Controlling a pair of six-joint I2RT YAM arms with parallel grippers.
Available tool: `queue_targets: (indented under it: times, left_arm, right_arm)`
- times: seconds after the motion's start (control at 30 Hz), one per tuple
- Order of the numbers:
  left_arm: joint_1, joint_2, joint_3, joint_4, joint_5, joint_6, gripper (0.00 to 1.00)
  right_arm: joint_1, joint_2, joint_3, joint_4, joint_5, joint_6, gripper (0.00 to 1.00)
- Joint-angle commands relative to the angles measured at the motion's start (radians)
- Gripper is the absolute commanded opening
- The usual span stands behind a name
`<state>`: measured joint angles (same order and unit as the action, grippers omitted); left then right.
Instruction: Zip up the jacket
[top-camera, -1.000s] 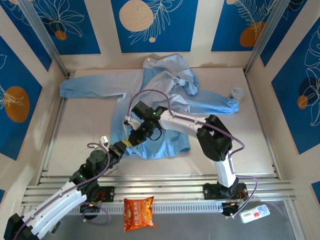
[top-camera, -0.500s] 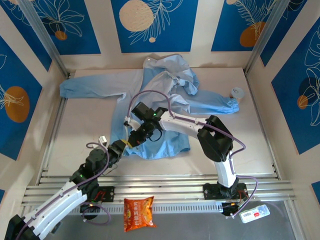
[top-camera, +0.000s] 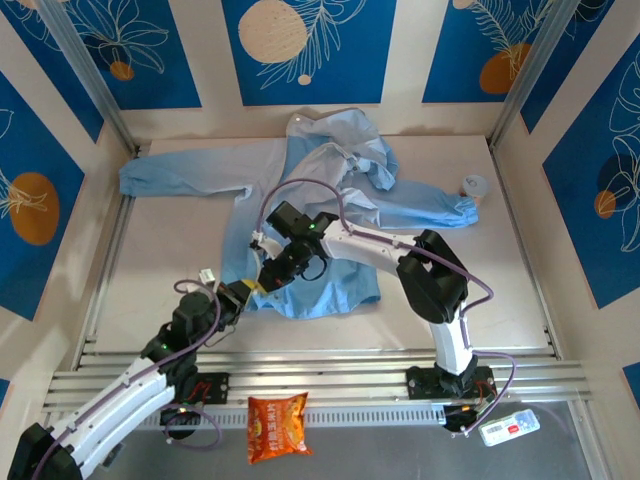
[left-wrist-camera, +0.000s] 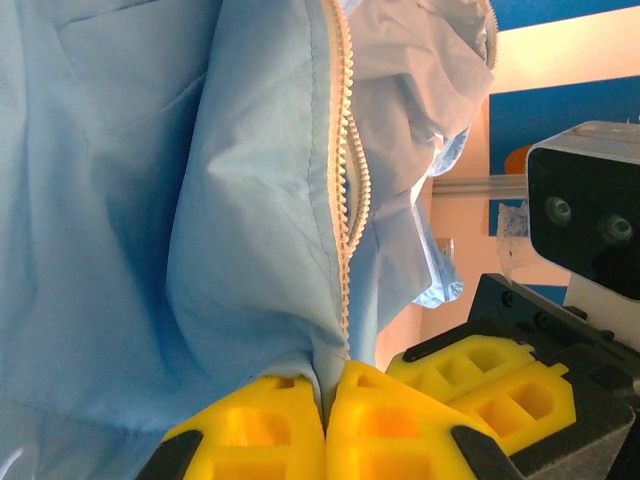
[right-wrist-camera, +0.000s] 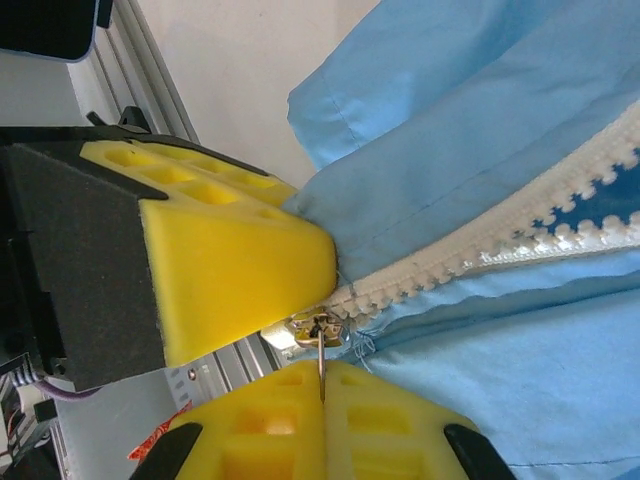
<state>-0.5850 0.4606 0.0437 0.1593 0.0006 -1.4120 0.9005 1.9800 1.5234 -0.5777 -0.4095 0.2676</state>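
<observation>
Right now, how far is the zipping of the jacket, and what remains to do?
Done: the jacket lies spread out, and both rows of teeth seem joined at the slider by the bottom edge.
In hand: the left gripper pinches that edge, and the right gripper is shut on the pull tab.
Left: nearly everything; above the slider the teeth stand apart.

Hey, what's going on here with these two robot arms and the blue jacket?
Both arms are working at the bottom hem of the jacket, which lies spread on the table. The left hand is shut on the hem fabric at the zipper's lower end, and the right hand pinches the zipper pull. The pull sits at the very bottom, so the zip is not yet drawn up.
</observation>
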Motion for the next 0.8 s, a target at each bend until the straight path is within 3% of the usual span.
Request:
queue_targets:
  times: [0.0, 0.2, 0.4, 0.57, 0.7, 0.73, 0.77]
  left_arm:
    - [0.024, 0.016, 0.016, -0.062, 0.116, 0.065, 0.00]
    - [0.046, 0.017, 0.015, -0.147, 0.243, 0.114, 0.00]
    - [0.067, -0.020, 0.007, -0.260, 0.289, 0.157, 0.00]
    - [0.067, -0.056, -0.029, -0.279, 0.271, 0.176, 0.00]
    - [0.067, -0.104, -0.038, -0.268, 0.229, 0.222, 0.00]
    - [0.066, -0.106, -0.038, -0.257, 0.225, 0.235, 0.00]
    - [0.065, -0.103, -0.039, -0.242, 0.221, 0.253, 0.00]
  right_arm:
    - [-0.021, -0.049, -0.011, 0.013, -0.043, -0.016, 0.00]
    - [-0.029, -0.011, -0.023, 0.059, 0.003, 0.001, 0.00]
    - [-0.017, 0.049, -0.033, 0.092, 0.043, 0.035, 0.00]
    - [-0.012, 0.073, -0.052, 0.092, 0.090, 0.023, 0.00]
    - [-0.017, 0.003, -0.146, 0.178, 0.109, 0.037, 0.00]
    - [-0.017, -0.024, -0.173, 0.207, 0.109, 0.046, 0.01]
    - [-0.017, -0.058, -0.206, 0.240, 0.112, 0.058, 0.11]
